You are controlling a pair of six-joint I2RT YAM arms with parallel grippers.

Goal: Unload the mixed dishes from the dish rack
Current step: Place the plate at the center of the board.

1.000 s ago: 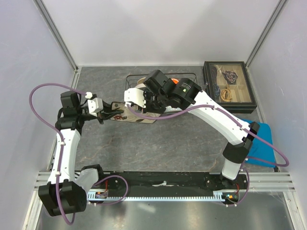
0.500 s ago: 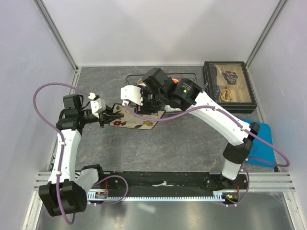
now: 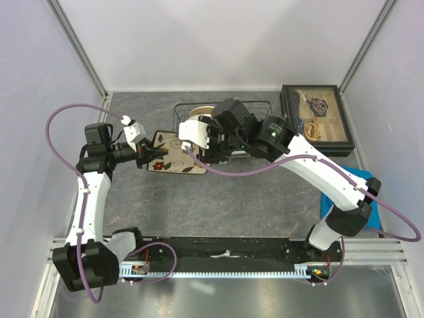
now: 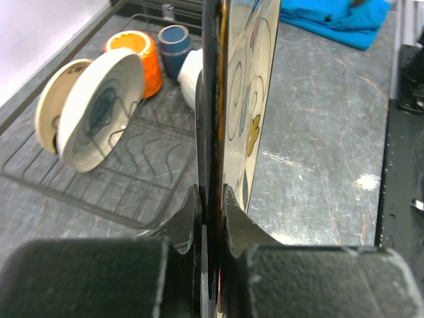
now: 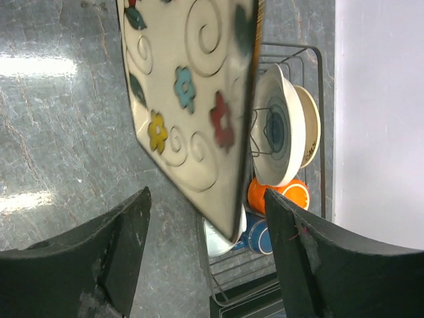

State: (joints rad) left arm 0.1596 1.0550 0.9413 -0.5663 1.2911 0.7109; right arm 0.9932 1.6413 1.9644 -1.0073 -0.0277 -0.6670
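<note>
My left gripper [image 4: 211, 192] [image 3: 147, 156] is shut on the edge of the square cream plate with flower pattern [image 4: 248, 86] [image 3: 177, 160], which hangs on edge just left of the dish rack [image 4: 99, 205] [image 3: 255, 104]. My right gripper [image 5: 205, 195] [image 3: 202, 146] stands open around the plate's [image 5: 192, 99] far corner without touching it. In the rack stand the round pale plate [image 4: 99, 119] [image 5: 275, 129] and the cream bowl [image 4: 48, 109] [image 5: 310, 126]. The orange cup [image 4: 136, 56] [image 5: 291, 195], dark blue mug [image 4: 173, 43] [image 5: 262, 235] and white bowl [image 4: 189, 73] [image 5: 215, 240] are there too.
A black glass-lidded box of trinkets [image 3: 317, 122] stands right of the rack. A blue cloth [image 4: 331, 16] lies at the table's right side, under my right arm's elbow. Grey walls close the back and sides.
My right gripper has opened and let go of the square plate, drawing back towards the rack. My left gripper keeps the plate, which has shifted slightly left and back.
</note>
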